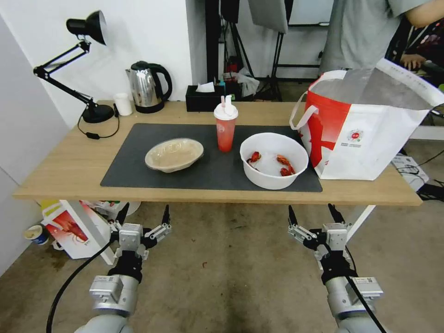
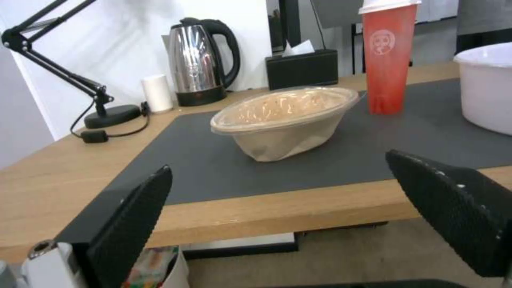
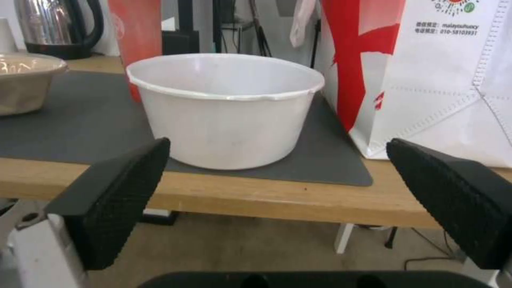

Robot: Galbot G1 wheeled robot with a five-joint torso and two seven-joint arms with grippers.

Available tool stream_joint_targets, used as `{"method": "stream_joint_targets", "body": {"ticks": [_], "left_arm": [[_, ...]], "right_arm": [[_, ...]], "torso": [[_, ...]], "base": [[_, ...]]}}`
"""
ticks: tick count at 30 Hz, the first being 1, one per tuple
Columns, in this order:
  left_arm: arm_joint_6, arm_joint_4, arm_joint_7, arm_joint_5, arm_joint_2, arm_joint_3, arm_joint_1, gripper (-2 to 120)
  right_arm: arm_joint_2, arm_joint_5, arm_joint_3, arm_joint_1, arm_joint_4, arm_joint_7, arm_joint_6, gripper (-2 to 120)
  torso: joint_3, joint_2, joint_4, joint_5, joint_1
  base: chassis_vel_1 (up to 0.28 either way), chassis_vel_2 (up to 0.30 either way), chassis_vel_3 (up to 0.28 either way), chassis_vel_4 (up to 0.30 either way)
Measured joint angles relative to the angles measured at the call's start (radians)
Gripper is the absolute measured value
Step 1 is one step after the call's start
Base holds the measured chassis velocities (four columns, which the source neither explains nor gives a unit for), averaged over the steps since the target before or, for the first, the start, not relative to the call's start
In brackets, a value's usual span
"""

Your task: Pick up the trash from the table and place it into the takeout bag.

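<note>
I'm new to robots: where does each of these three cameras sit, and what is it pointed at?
Head view: on the robot's head, looking down at the table; both arms show, left gripper and right gripper open before the table's edge.
Left wrist view: on the left arm, facing the beige dish; its two fingers show.
Right wrist view: on the right arm, facing the white bowl and takeout bag.
Both wrist views share dish and bowl.

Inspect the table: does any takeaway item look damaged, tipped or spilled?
One does. The shallow beige dish on the dark mat looks crumpled: in the left wrist view its side wall is dented and its rim sits tilted. The red drink cup and white bowl stand upright; no spill is visible.
</note>
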Motion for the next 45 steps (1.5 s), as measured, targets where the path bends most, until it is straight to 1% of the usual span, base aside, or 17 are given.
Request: {"method": "stream_joint_targets", "body": {"ticks": [25,28,31,34,35,39,40,41,43,45], "left_arm": [[0.000,0.000,0.000,0.000,0.000,0.000,0.000,100],[0.000,0.000,0.000,0.000,0.000,0.000,0.000,100],[0.000,0.000,0.000,0.000,0.000,0.000,0.000,100],[0.000,0.000,0.000,0.000,0.000,0.000,0.000,100],[0.000,0.000,0.000,0.000,0.000,0.000,0.000,100],[0.000,0.000,0.000,0.000,0.000,0.000,0.000,100],[0.000,0.000,0.000,0.000,0.000,0.000,0.000,100],[0.000,0.000,0.000,0.000,0.000,0.000,0.000,100],[0.000,0.000,0.000,0.000,0.000,0.000,0.000,100],[0.000,0.000,0.000,0.000,0.000,0.000,0.000,100]], "right_arm": [[-0.001,0.000,0.000,0.001,0.000,0.001,0.000,100],[-0.005,0.000,-0.001,0.006,0.001,0.006,0.001,100],[-0.011,0.002,-0.003,0.013,0.001,0.015,0.004,100],[-0.078,0.030,-0.017,0.098,0.019,0.105,0.044,100],[-0.078,0.030,-0.017,0.098,0.019,0.105,0.044,100],[-0.242,0.098,-0.052,0.302,0.064,0.330,0.142,100],[-0.242,0.098,-0.052,0.302,0.064,0.330,0.142,100],[-0.269,0.109,-0.056,0.337,0.073,0.367,0.159,100],[-0.281,0.114,-0.060,0.352,0.074,0.385,0.166,100],[-0.282,0.115,-0.060,0.353,0.075,0.387,0.167,100]], "torso": [[0.000,0.000,-0.0002,0.0000,0.000],[0.000,0.000,0.0001,0.0001,0.000],[0.000,0.000,-0.0006,0.0001,0.000],[0.000,0.000,0.0001,0.0001,0.000],[0.000,0.000,0.0001,0.0001,0.000],[0.000,0.000,0.0001,0.0001,0.000],[0.000,0.000,0.0001,0.0001,0.000],[0.000,0.000,0.0006,-0.0004,0.000],[0.000,0.000,0.0000,0.0003,0.000],[0.000,0.000,-0.0001,0.0002,0.000]], "base": [[0.000,0.000,0.000,0.000],[0.000,0.000,0.000,0.000],[0.000,0.000,0.000,0.000],[0.000,0.000,0.000,0.000],[0.000,0.000,0.000,0.000],[0.000,0.000,0.000,0.000],[0.000,0.000,0.000,0.000],[0.000,0.000,0.000,0.000],[0.000,0.000,0.000,0.000],[0.000,0.000,0.000,0.000]]}}
